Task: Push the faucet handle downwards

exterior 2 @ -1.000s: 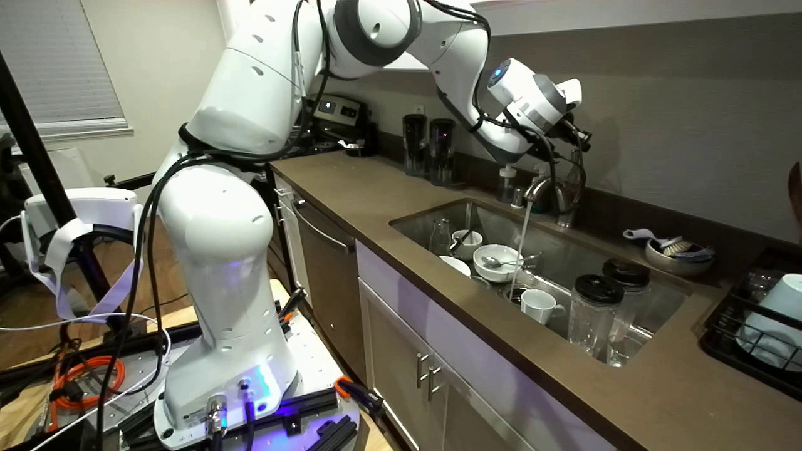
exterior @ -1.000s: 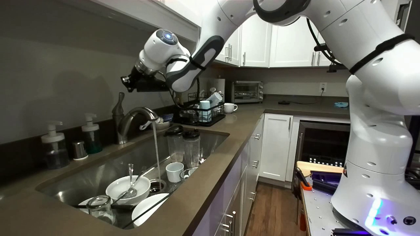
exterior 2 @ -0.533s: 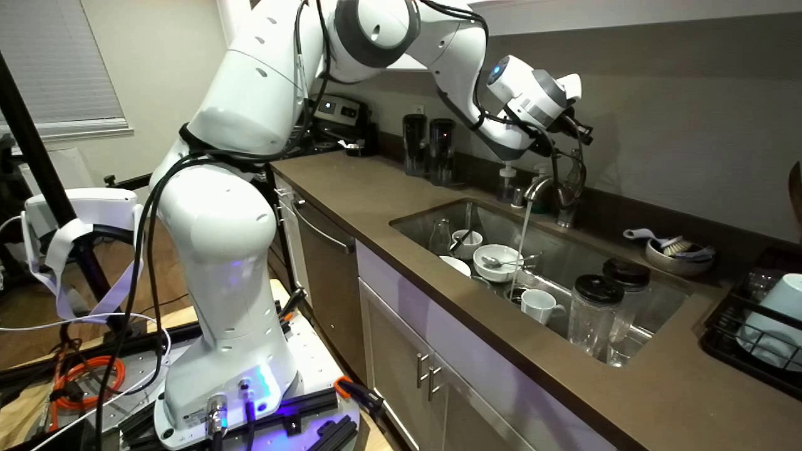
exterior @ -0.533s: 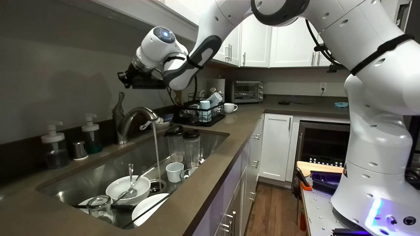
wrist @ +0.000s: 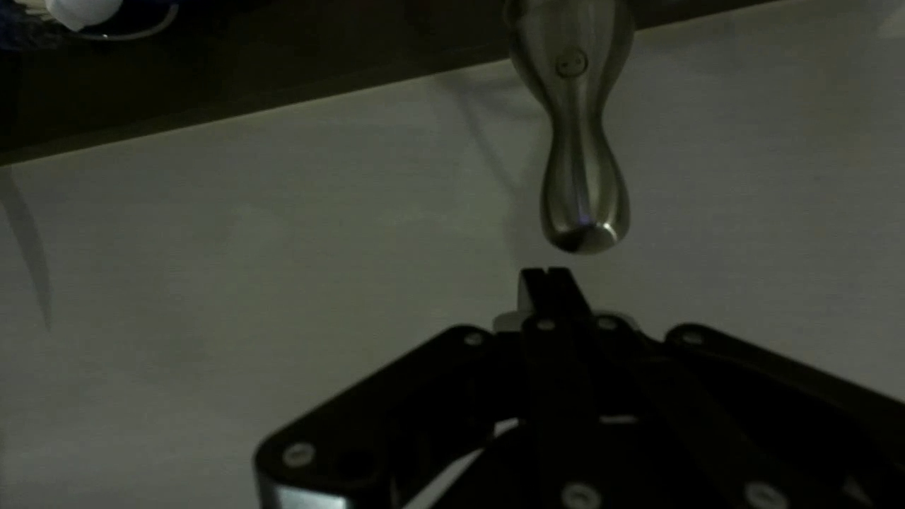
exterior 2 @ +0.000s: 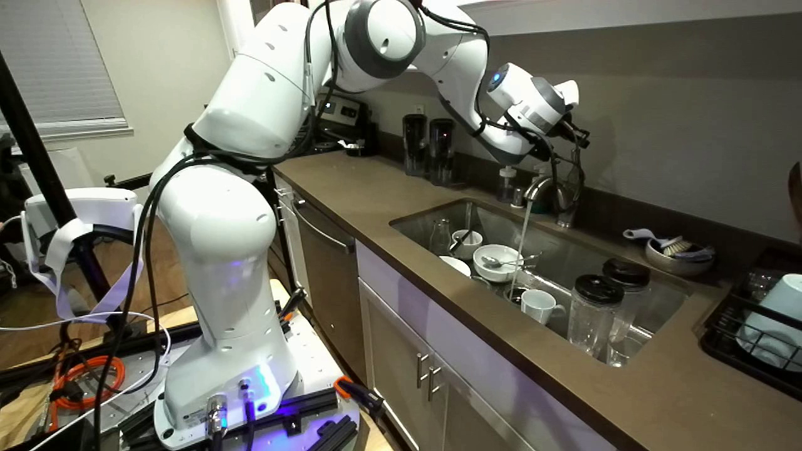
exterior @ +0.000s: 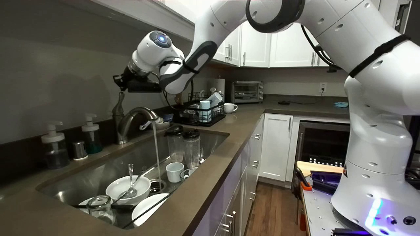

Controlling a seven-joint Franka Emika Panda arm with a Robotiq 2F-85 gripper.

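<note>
Faucet handle [exterior: 118,105] in an exterior view: atop the faucet body [exterior: 121,136], wall side of the spout [exterior: 139,110]. Step, my read: lineup approx. done, push prob. not begun. Next move: ctr the gripper [wrist: 546,271] over the handle's end, then press straight down, slow; rounded metal could slip off sideways. Free end pts up, long axis near vert., slight lean. Jaws together, nothing btwn, just off that end; wrist view shows a gap, can't tell depth. Water stream [exterior: 156,150] runs into sink [exterior: 98,173], so handle prob. isn't down yet.
</note>
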